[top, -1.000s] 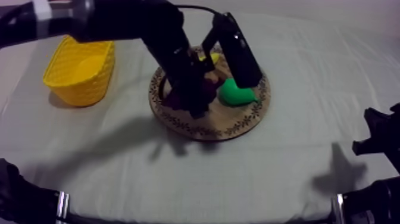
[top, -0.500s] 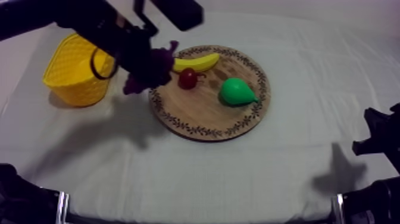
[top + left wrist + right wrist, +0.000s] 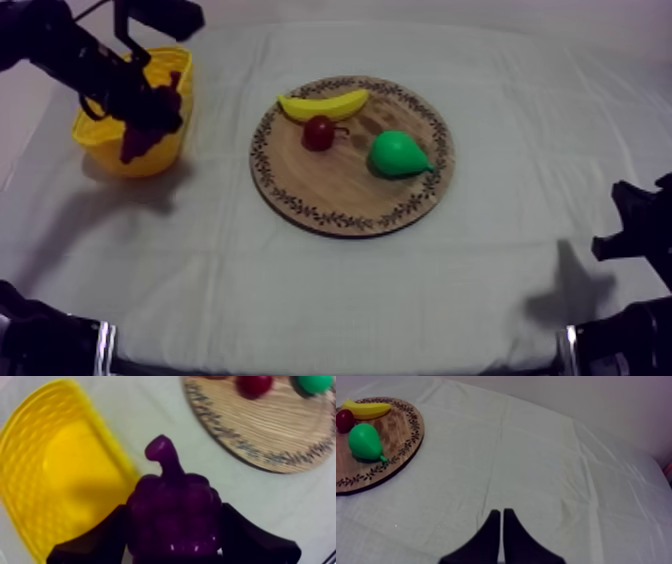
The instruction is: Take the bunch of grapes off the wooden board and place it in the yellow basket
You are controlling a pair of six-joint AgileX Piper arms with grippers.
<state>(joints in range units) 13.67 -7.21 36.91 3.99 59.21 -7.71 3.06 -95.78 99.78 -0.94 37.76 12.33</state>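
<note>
Over the board-side rim of the yellow woven basket (image 3: 108, 148), my left gripper (image 3: 135, 95) is clamped round the dark purple bunch of grapes (image 3: 172, 508) — its long axis in line with my fingers (image 3: 95, 538), curled stalk pointing ahead toward bare grey-white cloth (image 3: 350, 290). My right gripper (image 3: 502, 526) is closed on nothing — a narrow wedge over cloth beside the round patterned wooden board (image 3: 350, 195).

Banana (image 3: 322, 104) lies just beside small red fruit (image 3: 319, 132) — pear (image 3: 397, 155) sits near, apart from both. Grey-white cloth (image 3: 330, 290) covers the table.
</note>
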